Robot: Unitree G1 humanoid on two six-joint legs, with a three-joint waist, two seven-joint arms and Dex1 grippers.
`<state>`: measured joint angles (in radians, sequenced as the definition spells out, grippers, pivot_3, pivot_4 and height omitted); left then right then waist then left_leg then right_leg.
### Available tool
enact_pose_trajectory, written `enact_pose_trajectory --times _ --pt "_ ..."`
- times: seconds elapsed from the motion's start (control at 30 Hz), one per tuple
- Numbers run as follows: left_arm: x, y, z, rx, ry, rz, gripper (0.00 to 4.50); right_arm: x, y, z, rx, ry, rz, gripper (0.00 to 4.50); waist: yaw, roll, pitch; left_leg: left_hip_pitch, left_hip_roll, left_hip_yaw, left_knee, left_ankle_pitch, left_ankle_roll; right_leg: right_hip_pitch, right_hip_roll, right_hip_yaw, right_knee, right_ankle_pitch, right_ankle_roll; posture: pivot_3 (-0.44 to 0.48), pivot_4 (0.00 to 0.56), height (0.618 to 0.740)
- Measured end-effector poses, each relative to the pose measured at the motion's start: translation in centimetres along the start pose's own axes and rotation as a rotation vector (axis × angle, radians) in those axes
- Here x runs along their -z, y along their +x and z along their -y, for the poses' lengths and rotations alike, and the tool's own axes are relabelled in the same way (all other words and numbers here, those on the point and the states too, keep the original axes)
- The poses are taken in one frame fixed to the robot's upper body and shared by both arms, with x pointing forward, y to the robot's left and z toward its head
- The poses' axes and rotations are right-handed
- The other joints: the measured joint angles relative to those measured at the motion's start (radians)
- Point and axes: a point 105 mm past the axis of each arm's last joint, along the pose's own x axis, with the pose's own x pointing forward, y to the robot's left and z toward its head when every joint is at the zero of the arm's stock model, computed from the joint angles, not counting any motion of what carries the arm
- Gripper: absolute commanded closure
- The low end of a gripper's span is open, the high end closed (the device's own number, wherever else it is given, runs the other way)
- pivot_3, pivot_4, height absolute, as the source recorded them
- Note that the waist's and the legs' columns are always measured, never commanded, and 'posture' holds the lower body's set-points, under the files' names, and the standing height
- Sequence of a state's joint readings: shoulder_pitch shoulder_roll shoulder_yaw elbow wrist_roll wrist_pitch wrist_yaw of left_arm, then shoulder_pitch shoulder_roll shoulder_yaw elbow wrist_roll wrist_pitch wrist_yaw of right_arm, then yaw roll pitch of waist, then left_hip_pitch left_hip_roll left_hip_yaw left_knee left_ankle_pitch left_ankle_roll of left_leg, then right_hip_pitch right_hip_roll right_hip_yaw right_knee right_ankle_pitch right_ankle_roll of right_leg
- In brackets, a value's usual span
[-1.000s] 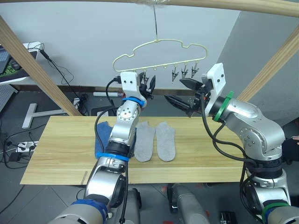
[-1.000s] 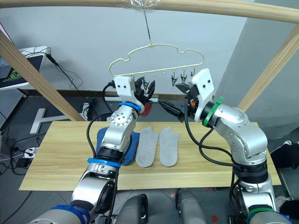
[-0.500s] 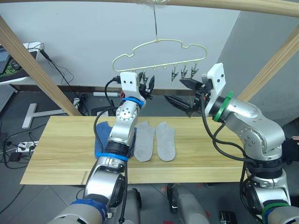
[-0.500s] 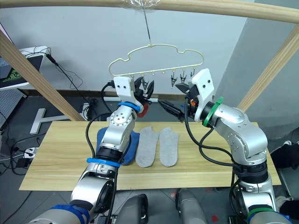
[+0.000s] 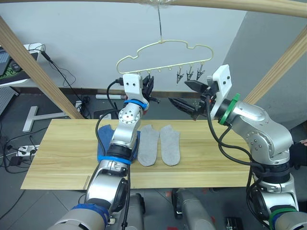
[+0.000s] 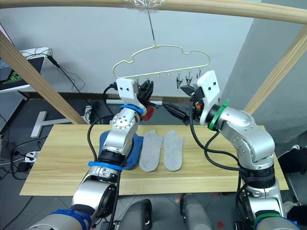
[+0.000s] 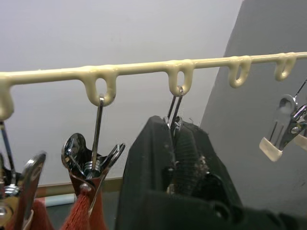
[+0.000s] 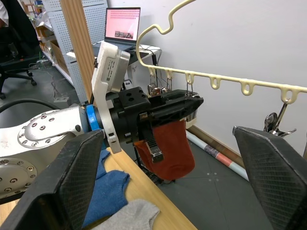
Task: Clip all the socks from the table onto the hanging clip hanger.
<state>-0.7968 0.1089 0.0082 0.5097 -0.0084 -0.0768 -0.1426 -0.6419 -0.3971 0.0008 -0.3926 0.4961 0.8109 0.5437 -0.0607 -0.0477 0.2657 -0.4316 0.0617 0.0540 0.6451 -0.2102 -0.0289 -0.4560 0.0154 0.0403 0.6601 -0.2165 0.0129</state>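
**Left gripper pinching a clip on the hanger, rust-red sock at risk of slipping out**

Left of the clip hanger's [image 5: 163,60] middle, the raised left gripper [image 7: 175,143] is closed around a grey clip [image 7: 173,112]; the rust-red sock [image 8: 165,146] hangs from the clips beside it. Under the hanger, two grey socks [image 5: 156,143] and blue socks [image 5: 104,139] lie on the table [image 5: 57,158]. To the hanger's right, the right gripper [image 5: 189,98] hovers with fingers spread, empty.

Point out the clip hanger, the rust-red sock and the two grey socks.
clip hanger [image 5: 165,44]: left eye view, wavy top wire.
rust-red sock [image 8: 168,148]: right wrist view, hanging body.
grey socks [image 5: 148,143]: left eye view, left sock's middle.
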Motion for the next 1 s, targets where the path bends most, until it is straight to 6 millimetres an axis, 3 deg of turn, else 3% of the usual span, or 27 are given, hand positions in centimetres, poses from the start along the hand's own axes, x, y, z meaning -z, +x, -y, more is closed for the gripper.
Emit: enact_pose_trajectory --times 0.23,0.33,0.43,0.73,0.9,1.0 --pt "0.1 0.0 -0.2 0.003 -0.005 -0.005 4.43 0.6 0.4 -0.7 -0.017 -0.004 -0.001 0.00 0.000 0.000 0.000 0.000 0.000 0.000 0.000 0.000 0.000 0.000 0.000 0.000 0.000 0.000 0.000 -0.115 0.256 0.740" --pt "0.1 -0.3 -0.4 0.018 -0.046 -0.017 4.43 3.6 1.0 -1.6 -0.004 -0.033 -0.080 0.00 0.000 0.000 0.000 0.000 0.000 -0.001 0.000 0.000 0.000 0.000 0.000 0.000 0.001 0.000 0.000 -0.108 0.257 0.740" --pt "0.1 -0.9 -1.2 0.019 -0.090 -0.026 4.43 9.4 0.8 -1.8 0.056 -0.026 -0.246 0.00 0.001 0.000 0.000 0.001 0.000 0.000 0.000 0.000 0.000 0.000 0.000 0.000 0.001 0.000 0.000 -0.087 0.261 0.740" --pt "0.3 -3.2 -2.2 0.020 -0.109 -0.052 4.43 21.1 2.1 -2.6 0.120 0.016 -0.492 0.00 -0.004 0.000 0.000 0.010 0.001 0.003 0.001 0.000 0.000 0.006 0.001 0.002 0.004 0.000 -0.001 -0.041 0.260 0.740" --pt "0.2 -3.3 -2.0 0.020 -0.112 -0.057 4.43 21.5 3.9 -1.9 0.135 -0.007 -0.464 0.00 -0.002 0.000 0.000 0.010 0.001 0.003 0.000 0.001 0.001 0.007 0.001 0.002 0.003 0.001 -0.001 -0.025 0.259 0.740" --pt "0.0 -3.3 -1.9 0.021 -0.113 -0.059 4.43 22.9 3.9 -1.6 0.128 -0.018 -0.517 0.00 0.005 0.000 0.000 0.010 0.001 0.003 -0.001 0.001 0.001 0.007 0.001 0.002 0.002 0.001 -0.001 -0.014 0.260 0.740"
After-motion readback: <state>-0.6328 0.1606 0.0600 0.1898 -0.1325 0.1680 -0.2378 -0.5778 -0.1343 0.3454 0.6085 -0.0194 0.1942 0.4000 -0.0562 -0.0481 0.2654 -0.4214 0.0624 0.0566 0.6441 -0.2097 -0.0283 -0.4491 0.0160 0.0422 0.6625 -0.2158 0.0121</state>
